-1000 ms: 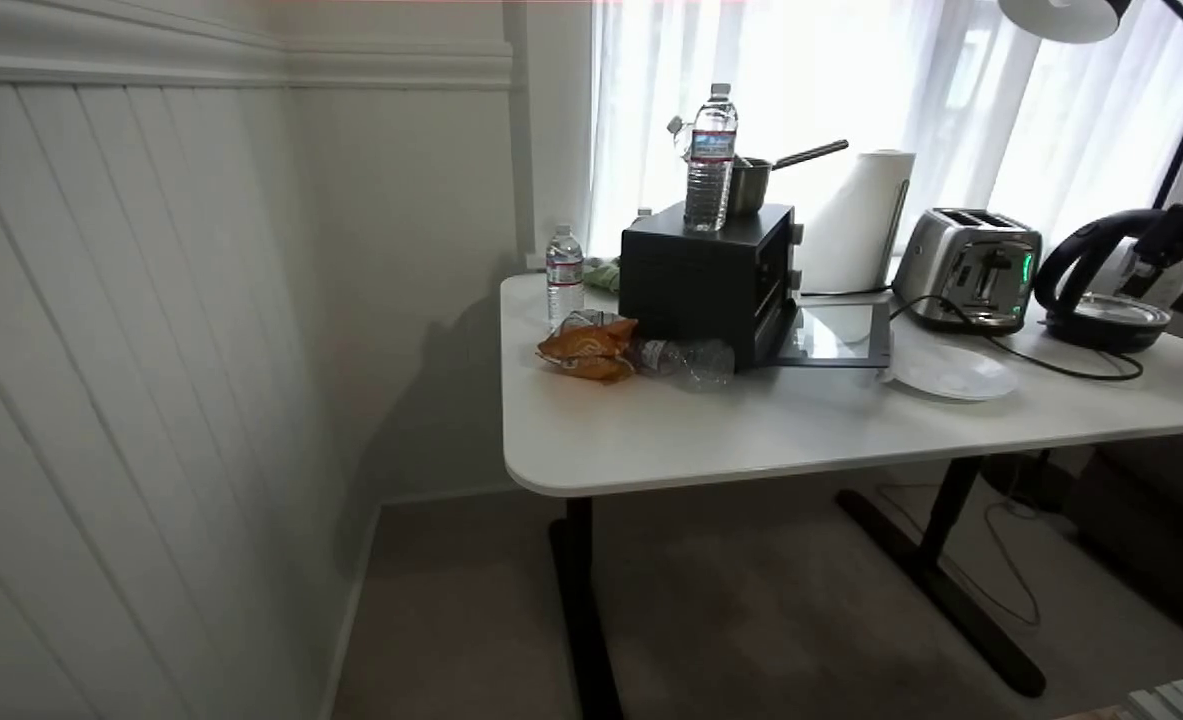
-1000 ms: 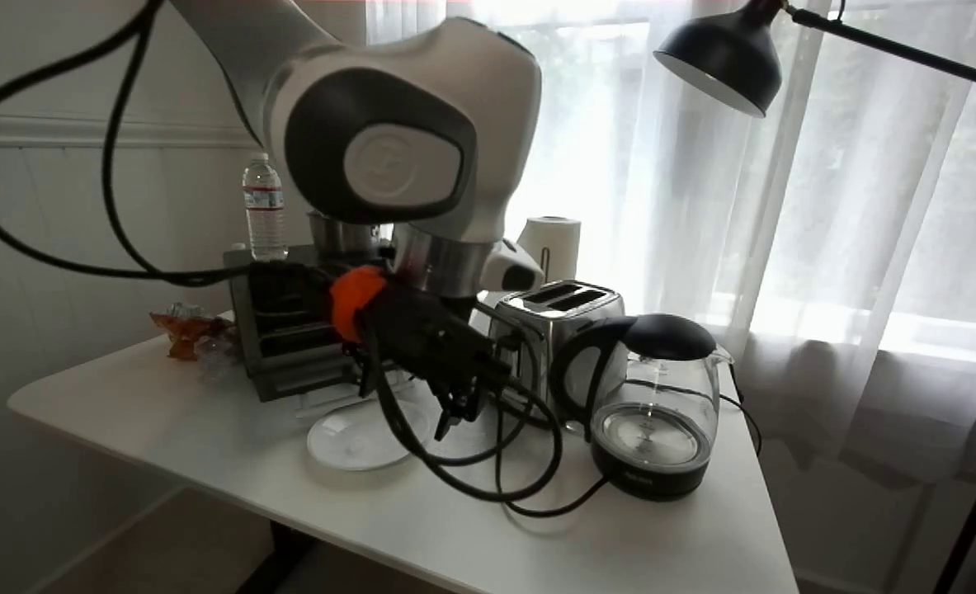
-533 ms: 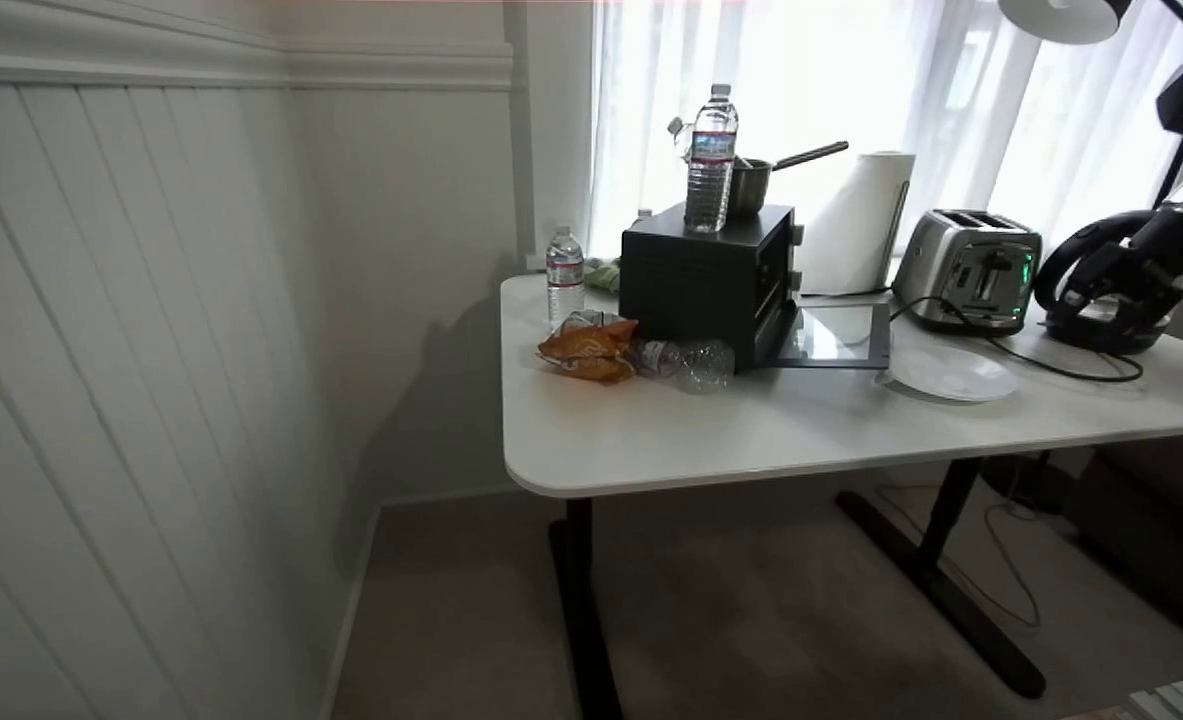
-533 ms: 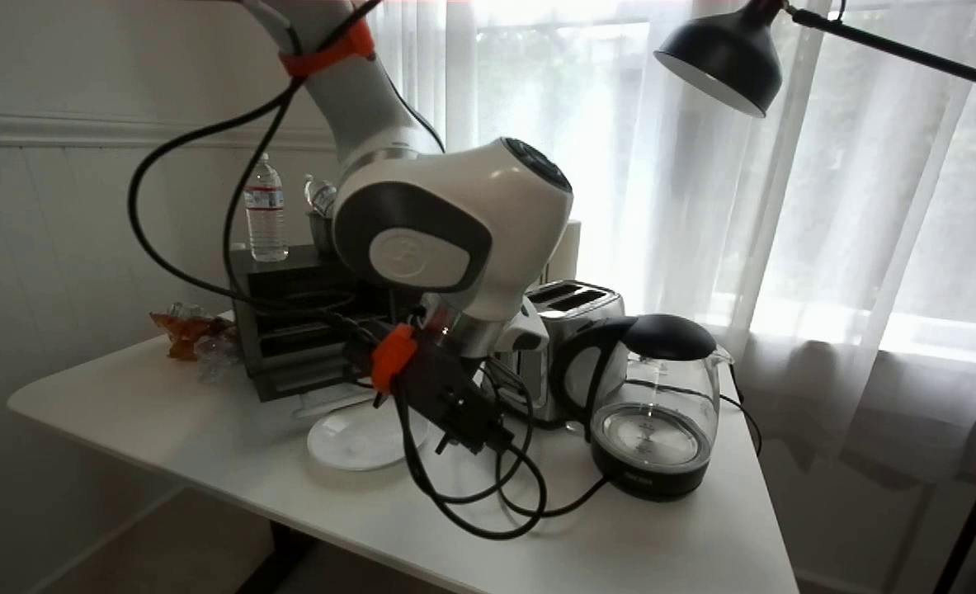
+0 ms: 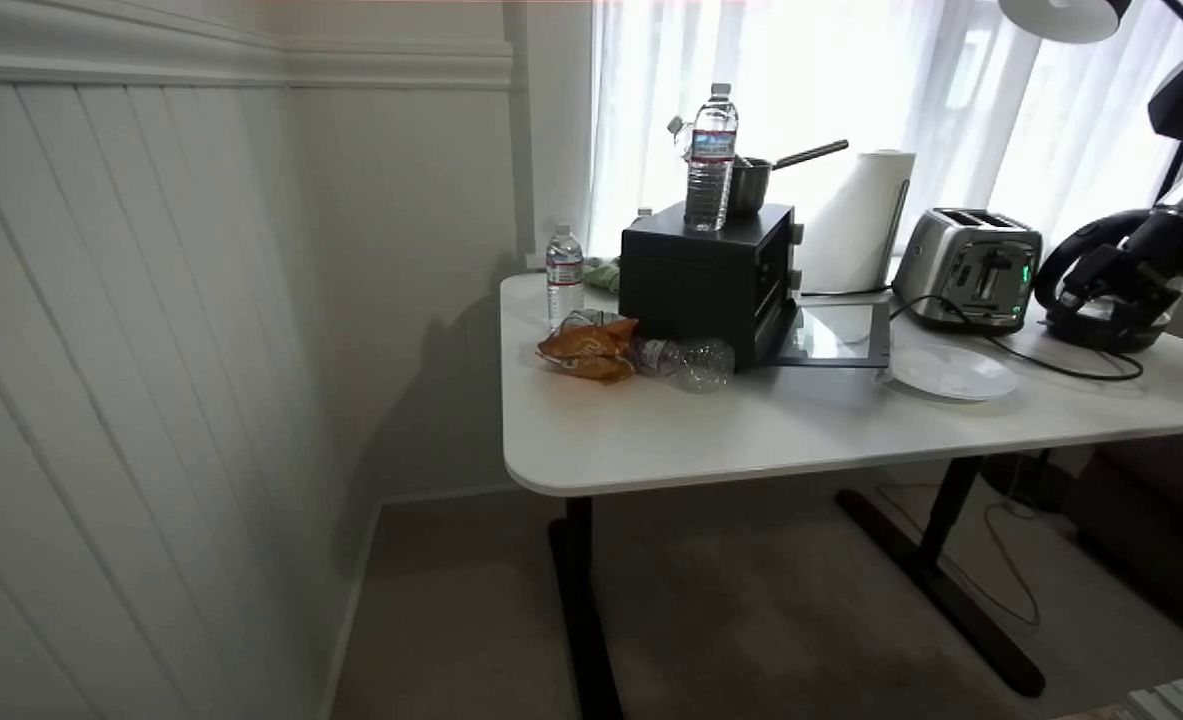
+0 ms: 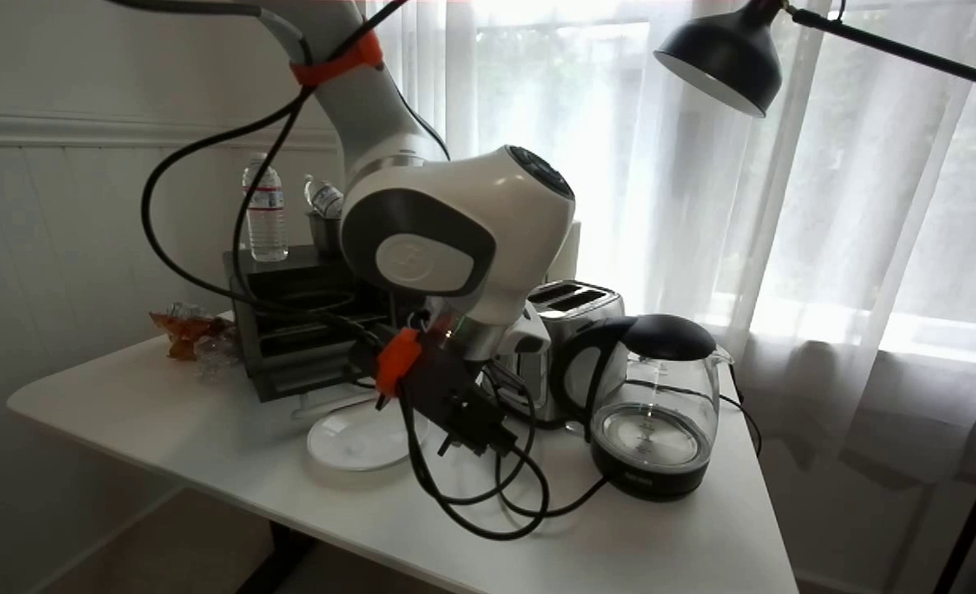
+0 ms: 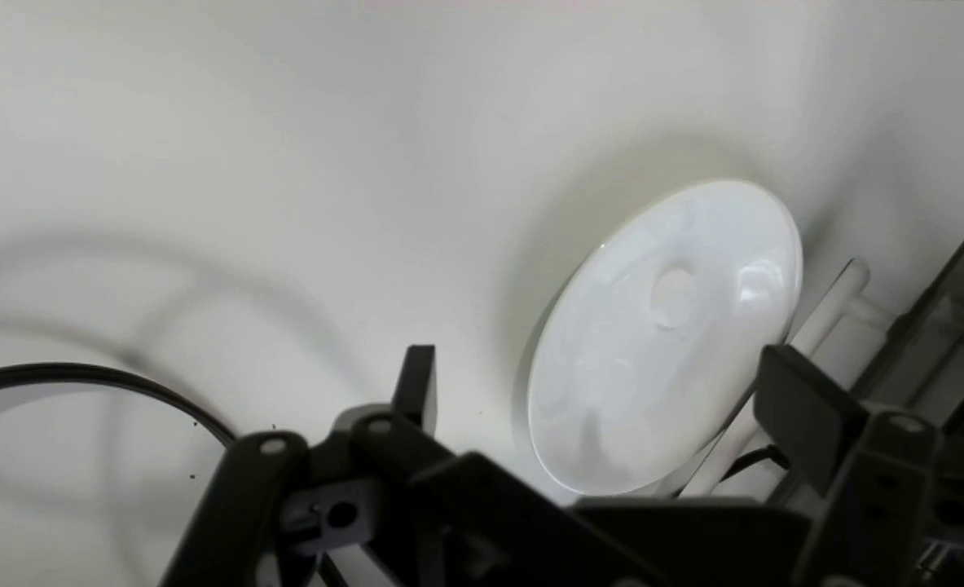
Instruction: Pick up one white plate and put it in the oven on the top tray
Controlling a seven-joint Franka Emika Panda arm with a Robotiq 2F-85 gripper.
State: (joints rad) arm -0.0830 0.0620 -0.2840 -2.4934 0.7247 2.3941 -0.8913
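The white plate (image 5: 954, 372) lies flat on the table in front of the oven's lowered door. It also shows in an exterior view (image 6: 360, 437), partly behind arm cables, and in the wrist view (image 7: 661, 342). The oven (image 5: 691, 285) is black, with its glass door (image 5: 841, 335) folded down; dark racks show inside the oven (image 6: 289, 384) in an exterior view. My gripper (image 7: 596, 379) is open and empty, above the table. In the wrist view its fingers lie either side of the plate's near end, apart from it. In an exterior view my gripper (image 6: 467, 441) is beside the plate, toward the kettle.
The silver toaster (image 5: 971, 265) and glass kettle (image 6: 653, 412) stand close to the arm. A black cord (image 5: 1061, 372) lies on the table. A bottle (image 5: 713, 170) and saucepan (image 5: 748, 187) stand on the oven. A paper roll (image 5: 856, 220) stands behind. An orange bag (image 5: 591, 348) lies left.
My arm has come down and turned, so the gripper is lower, between plate and kettle. It has barely moved in the last half second. The plate and oven have not moved.
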